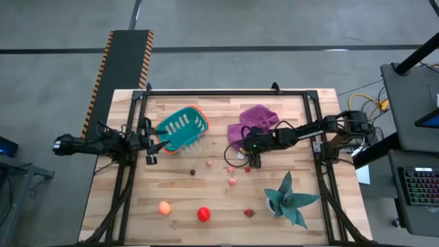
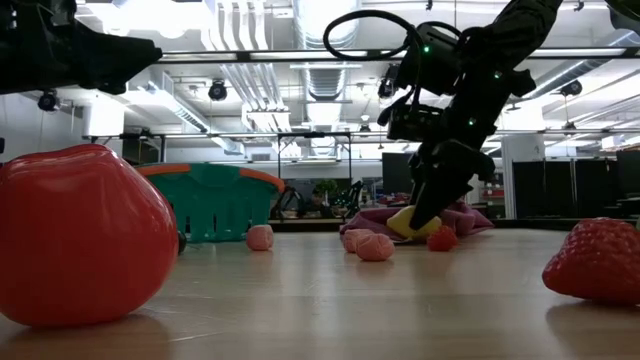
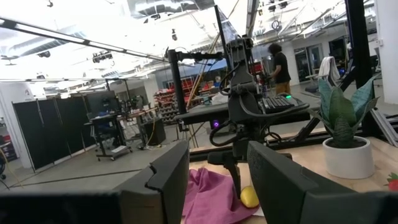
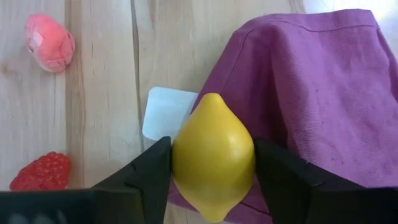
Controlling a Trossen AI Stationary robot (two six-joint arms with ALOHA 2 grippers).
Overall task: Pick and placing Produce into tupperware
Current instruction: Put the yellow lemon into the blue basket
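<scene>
Two dark fingers of the right pincer [image 4: 213,171] bracket the smooth yellow lemon-shaped toy fruit [image 4: 213,155], one pad against each flank as far as the right wrist view shows, so I judge the pincer to be closing on the fruit, though whether the grip is firm yet cannot be told. The fruit lies on the edge of the crumpled purple cloth [image 1: 255,120], partly over a small pale square tag [image 4: 166,113]. The left pincer [image 1: 152,143] waits by the teal slotted plastic basket with the orange rim [image 1: 182,127], which sits tilted well apart from the fruit, toward the left arm's side; its fingers look parted in the left wrist view, and they hold nothing. For a good pick, the fingers should settle across the fruit's widest part before any lift, since the rounded, tapering body could squirt out if pinched near its pointed end. Lifting straight up would help to avoid dragging a fold of cloth along. The carry then has to cross bare table beside the scattered small pieces, such as the pink lumpy toy piece [image 4: 50,42] and the red bumpy berry toy [image 4: 42,173], and the release should come over the basket's open mouth, low enough that the fruit does not bounce out
</scene>
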